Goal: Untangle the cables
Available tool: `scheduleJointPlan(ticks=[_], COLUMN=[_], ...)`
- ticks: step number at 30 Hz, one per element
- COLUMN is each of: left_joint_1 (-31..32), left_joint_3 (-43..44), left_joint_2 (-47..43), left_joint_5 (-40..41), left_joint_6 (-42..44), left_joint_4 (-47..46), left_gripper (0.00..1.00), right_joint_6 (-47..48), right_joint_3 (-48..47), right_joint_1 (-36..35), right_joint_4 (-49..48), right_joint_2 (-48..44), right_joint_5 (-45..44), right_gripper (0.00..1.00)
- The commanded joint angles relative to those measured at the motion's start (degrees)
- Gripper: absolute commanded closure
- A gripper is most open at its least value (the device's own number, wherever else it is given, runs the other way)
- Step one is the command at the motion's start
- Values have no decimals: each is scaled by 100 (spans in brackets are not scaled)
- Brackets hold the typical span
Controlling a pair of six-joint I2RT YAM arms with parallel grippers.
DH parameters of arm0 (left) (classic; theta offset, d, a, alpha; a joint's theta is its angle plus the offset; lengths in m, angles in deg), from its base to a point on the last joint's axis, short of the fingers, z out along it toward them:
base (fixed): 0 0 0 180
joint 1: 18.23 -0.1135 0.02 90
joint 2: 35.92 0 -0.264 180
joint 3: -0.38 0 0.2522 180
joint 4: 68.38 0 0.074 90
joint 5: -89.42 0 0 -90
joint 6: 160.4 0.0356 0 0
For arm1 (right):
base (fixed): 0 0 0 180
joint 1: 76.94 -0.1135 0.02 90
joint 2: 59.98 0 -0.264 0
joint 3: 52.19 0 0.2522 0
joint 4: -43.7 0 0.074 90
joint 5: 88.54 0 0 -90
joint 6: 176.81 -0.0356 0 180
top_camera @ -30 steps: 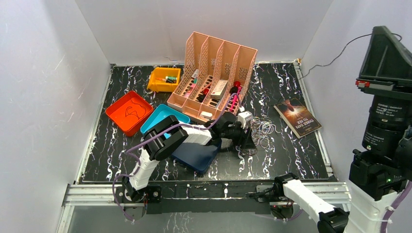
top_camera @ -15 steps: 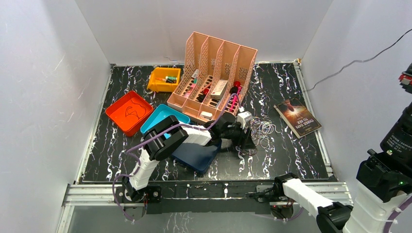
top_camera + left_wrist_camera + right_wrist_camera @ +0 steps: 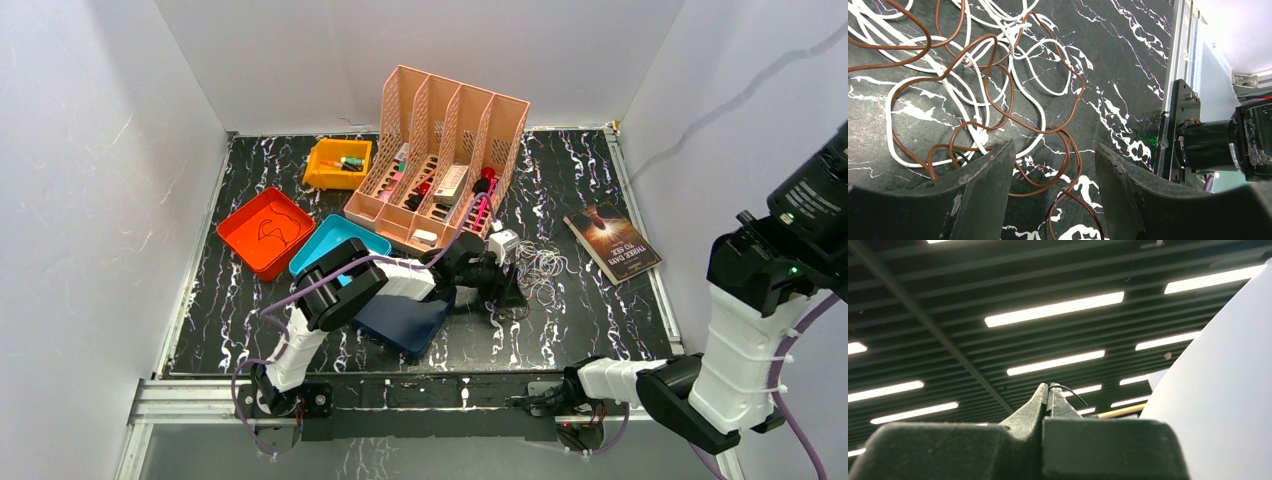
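The cables (image 3: 541, 268) lie as a tangle of thin brown and white loops on the black marbled table, right of centre. My left gripper (image 3: 508, 287) sits low over the tangle's near edge. In the left wrist view it (image 3: 1054, 145) is open, with brown loops (image 3: 1048, 131) on the table between its fingers and white loops (image 3: 908, 85) beyond. My right gripper (image 3: 1049, 386) points up at the ceiling, shut on a thin black cable (image 3: 1070, 390) that curls out of its tips. A faint blurred line (image 3: 745, 92) crosses the right wall.
A pink file organiser (image 3: 440, 150) stands at the back, with a yellow bin (image 3: 338, 165) to its left. An orange tray (image 3: 265, 230), a light blue tray (image 3: 335, 240) and a dark blue tray (image 3: 405, 320) lie on the left. A book (image 3: 612, 243) lies at the right.
The right arm has swung at the right edge of the top view, and the thin line on the right wall has shifted and straightened. The left arm has stayed put.
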Motion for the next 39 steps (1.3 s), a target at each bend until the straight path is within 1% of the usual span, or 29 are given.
scheduleJointPlan(ticks=[1, 6, 9, 11, 13, 16, 19, 21, 22, 24, 26, 27, 28, 30, 31, 33, 35, 36, 39], left_joint_1=[24, 27, 25, 21, 21, 21, 26, 20, 20, 23, 22, 21, 20, 21, 21, 20, 20, 20, 20], left_joint_3=[-157, -165, -172, -185, -171, -137, -93, -51, -21, 36, 68, 72, 66, 65, 44, -48, -166, -225, -390], left_joint_2=[-48, -66, -94, -92, -92, -100, -148, -209, -246, -317, -385, -421, -464, -584, -644, -815, -1027, -1141, -1446], left_joint_5=[121, 168, 199, 209, 202, 184, 166, 145, 146, 161, 176, 197, 214, 254, 295, 375, 439, 486, 596], left_joint_6=[110, 132, 145, 134, 120, 103, 93, 111, 122, 178, 236, 271, 289, 348, 367, 418, 456, 468, 542], left_joint_4=[349, 386, 408, 405, 414, 467, 566, 640, 691, 809, 914, 981, 1048, 1212, 1285, 1366, 1389, 1387, 1457], left_gripper=[41, 40, 40, 41, 46, 54, 69, 79, 82, 88, 90, 89, 86, 77, 66, 54, 38, 32, 27], right_joint_6=[887, 1315, 1549, 1660, 1769, 1839, 1768, 1694, 1634, 1473, 1306, 1234, 1177, 1159, 1149, 1138, 1112, 1076, 958], right_joint_3=[-337, -345, -749, -863, -617, 197, 1029, 1655, 2002, 2656, 3178, 3385, 3526, 3687, 3734, 3850, 3999, 4042, 4083], right_joint_1=[-239, -649, -963, -1106, -1224, -1381, -1490, -1521, -1541, -1570, -1582, -1594, -1601, -1610, -1612, -1615, -1619, -1624, -1624], right_joint_4=[-760, -989, -950, -895, -903, -963, -874, -795, -788, -694, -525, -421, -274, 72, 262, 567, 751, 830, 1005], right_joint_2=[-80, -144, 8, 39, -115, -521, -981, -1320, -1485, -1819, -2101, -2189, -2272, -2310, -2304, -2315, -2354, -2371, -2441], right_joint_5=[37, 89, 271, 295, 220, -26, -368, -728, -948, -1311, -1651, -1826, -1974, -2269, -2403, -2611, -2737, -2785, -2828], right_gripper=[100, 100, 100, 100, 100, 100, 100, 100, 100, 100, 100, 100, 100, 100, 100, 100, 100, 100, 100])
